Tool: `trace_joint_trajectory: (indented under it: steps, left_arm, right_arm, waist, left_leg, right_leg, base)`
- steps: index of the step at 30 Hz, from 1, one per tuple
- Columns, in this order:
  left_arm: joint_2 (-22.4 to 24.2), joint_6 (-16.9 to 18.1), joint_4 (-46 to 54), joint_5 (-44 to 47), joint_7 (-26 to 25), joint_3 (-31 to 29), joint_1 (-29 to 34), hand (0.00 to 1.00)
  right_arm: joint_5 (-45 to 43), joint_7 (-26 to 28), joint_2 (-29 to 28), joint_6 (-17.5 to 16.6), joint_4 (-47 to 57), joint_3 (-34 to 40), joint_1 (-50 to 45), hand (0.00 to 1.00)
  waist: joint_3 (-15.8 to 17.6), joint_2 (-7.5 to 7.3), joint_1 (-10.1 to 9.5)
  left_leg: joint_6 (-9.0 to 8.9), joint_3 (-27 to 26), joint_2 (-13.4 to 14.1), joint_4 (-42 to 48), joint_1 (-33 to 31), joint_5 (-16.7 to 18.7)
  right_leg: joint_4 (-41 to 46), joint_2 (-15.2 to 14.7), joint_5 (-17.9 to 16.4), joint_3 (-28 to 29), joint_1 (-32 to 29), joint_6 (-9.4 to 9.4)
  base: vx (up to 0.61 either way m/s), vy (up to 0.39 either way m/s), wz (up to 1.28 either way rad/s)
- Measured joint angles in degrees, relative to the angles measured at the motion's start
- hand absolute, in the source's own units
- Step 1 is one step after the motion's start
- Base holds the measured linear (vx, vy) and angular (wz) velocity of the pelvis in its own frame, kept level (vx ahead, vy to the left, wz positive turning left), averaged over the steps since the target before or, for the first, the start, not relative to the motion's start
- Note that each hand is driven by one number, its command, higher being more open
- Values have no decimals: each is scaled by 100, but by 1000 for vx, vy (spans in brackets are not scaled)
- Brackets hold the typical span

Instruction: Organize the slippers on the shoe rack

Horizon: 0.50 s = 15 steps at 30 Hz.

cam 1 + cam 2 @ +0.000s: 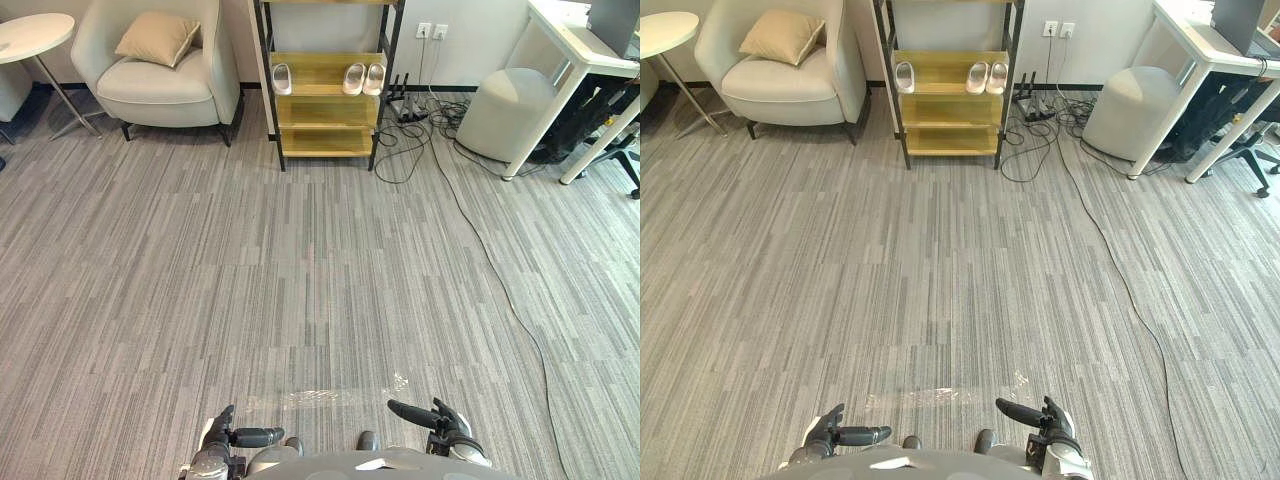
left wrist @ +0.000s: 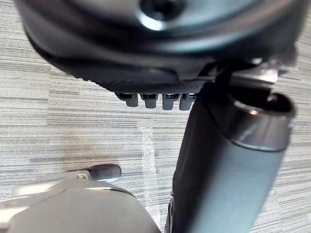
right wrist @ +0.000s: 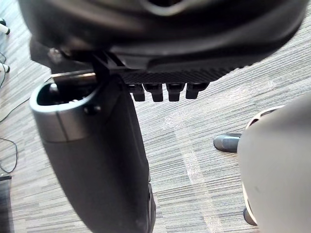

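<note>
The left hand (image 1: 222,436) and right hand (image 1: 445,425) hung empty, fingers straight together (thumbs out); slippers (image 1: 354,78) lay on the shoe rack (image 1: 325,110) far beyond the fingertips.

Smooth pale slippers (image 1: 354,78), wooden shoe rack (image 1: 325,110) shelves, matt carpet (image 1: 300,250).

The left hand (image 2: 160,53) is a big dark shape, very close up. Its fingertips (image 2: 147,100) peek out in a short row, side by side, and are not curled round anything. The thick dark thumb (image 2: 228,170) sticks out next to them. The hand holds nothing. Past the fingertips is the floor (image 2: 58,116), a grey carpet with thin stripes. Near the middle of the frame a shiny clear strip (image 2: 148,155) lies flat on the carpet.
</note>
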<state>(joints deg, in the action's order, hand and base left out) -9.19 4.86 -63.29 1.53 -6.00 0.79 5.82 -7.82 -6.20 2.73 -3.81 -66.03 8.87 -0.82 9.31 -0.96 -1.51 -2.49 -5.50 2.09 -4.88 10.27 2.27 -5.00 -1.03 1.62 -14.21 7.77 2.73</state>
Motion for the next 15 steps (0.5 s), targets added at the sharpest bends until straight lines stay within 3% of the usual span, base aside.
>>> trace_joint_trajectory:
  steps: [15]
  left_arm:
    - [-1, 0, -24, -13, -28, -1, -4, 100]
  right_arm:
    - [93, -6, -6, 0, 2, -8, 5, 100]
  waist:
    - [2, -15, 1]
  left_leg:
    - [-8, -17, -23, 3, -1, 5]
  right_leg:
    - [-7, -24, 5, 5, -8, 8]
  base:
    - [-12, -4, 0]
